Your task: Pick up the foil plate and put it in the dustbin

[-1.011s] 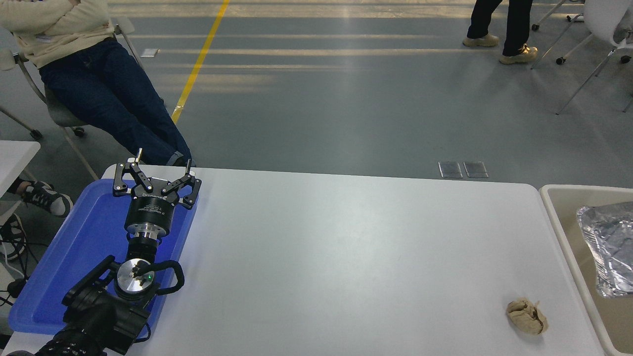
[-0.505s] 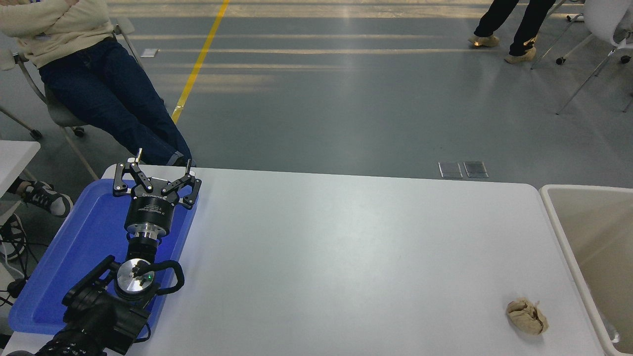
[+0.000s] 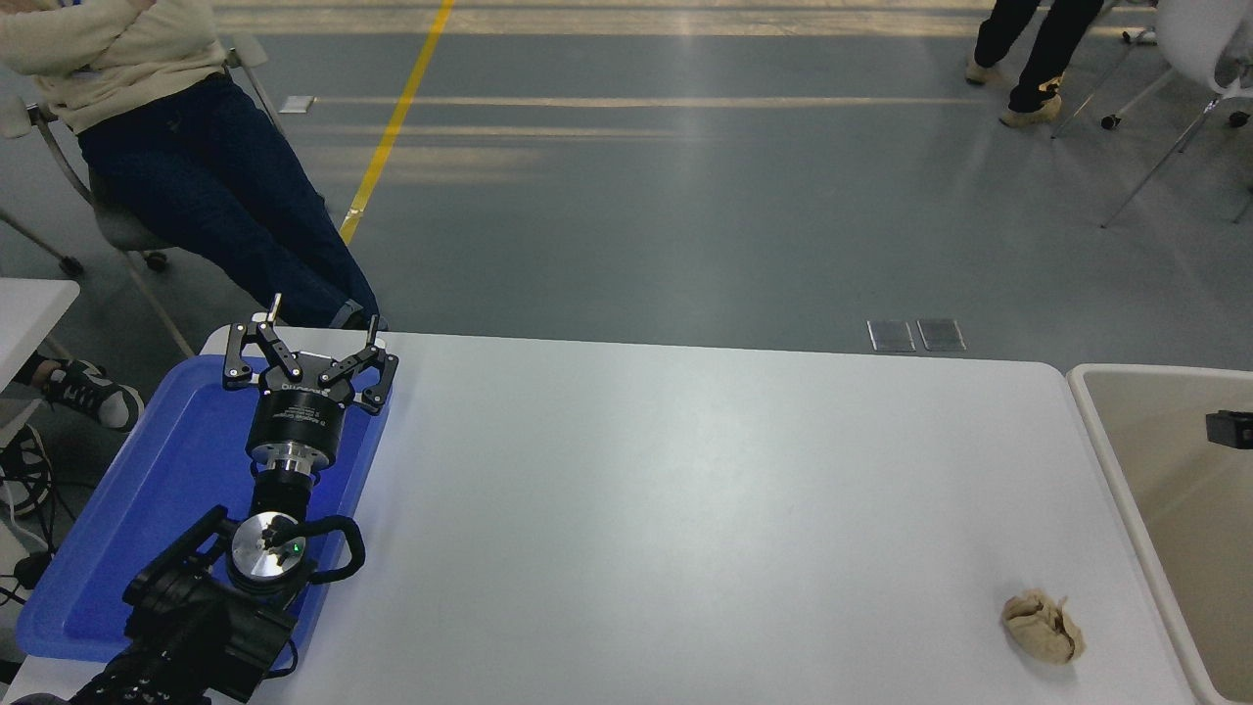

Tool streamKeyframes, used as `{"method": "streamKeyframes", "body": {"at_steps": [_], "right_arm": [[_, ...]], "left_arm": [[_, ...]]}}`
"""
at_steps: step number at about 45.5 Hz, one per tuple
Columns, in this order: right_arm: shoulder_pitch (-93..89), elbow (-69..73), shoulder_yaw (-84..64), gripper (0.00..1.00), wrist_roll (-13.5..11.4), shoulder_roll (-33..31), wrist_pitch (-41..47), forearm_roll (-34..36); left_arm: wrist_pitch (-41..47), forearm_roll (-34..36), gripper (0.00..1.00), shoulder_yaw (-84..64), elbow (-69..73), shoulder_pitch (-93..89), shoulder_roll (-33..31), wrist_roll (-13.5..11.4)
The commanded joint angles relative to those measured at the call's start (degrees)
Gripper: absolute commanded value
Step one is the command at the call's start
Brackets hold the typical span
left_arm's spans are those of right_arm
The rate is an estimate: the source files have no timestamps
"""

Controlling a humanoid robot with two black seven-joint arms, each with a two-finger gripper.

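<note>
The foil plate does not show in the head view; it is hidden or out of view. The dustbin [image 3: 1111, 460], a large beige bin with a pale rounded rim, stands off the table's right end, and the part of its inside that shows is bare. Only a small black piece of my right gripper [image 3: 1229, 428] pokes in from the right edge, above the dustbin's opening. My left gripper [image 3: 301, 333] is parked at the lower left over a blue tray, open and empty.
A flat blue tray [image 3: 127, 529] lies on the table's left end under the left arm. A crumpled tan paper lump [image 3: 1044, 628] lies near the table's front right corner. A person sits on a chair [image 3: 117, 225] beyond the far left corner.
The foil plate, seen over the dustbin at the right edge a second ago, has dropped out of sight. A black piece of the right gripper now shows there. The left arm has not moved.
</note>
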Motion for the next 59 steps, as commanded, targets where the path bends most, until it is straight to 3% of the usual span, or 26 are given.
{"method": "streamKeyframes", "body": {"at_steps": [1,7,21,34,42,59], "right_arm": [[15.9,19.0,-0.9,1.00,-0.5,-2.9,1.2,-0.8],[25.5,31.3,-3.9,1.00,-2.5,-4.3,1.2,-0.8],[41.3,48.9,-10.7,1.00,-2.9,-2.9,3.6,-0.4],[53.2,63.3,-14.1,1.00,-5.8,-0.8,6.3,0.5],[59.0,70.4,-18.4,1.00,-6.7,4.7,6.3,5.6],[67.6,78.2,-16.9,1.00,-7.9,8.9,10.4,14.3]], "left_arm": [[0.0,0.0,1.00,0.1,0.0,0.0,0.0,0.0],[0.0,0.0,1.00,0.0,0.0,0.0,0.0,0.0],[0.0,0.0,1.00,0.0,0.0,0.0,0.0,0.0],[0.0,0.0,1.00,0.0,0.0,0.0,0.0,0.1],[0.0,0.0,1.00,0.0,0.0,0.0,0.0,0.1],[0.0,0.0,1.00,0.1,0.0,0.0,0.0,0.1]]}}
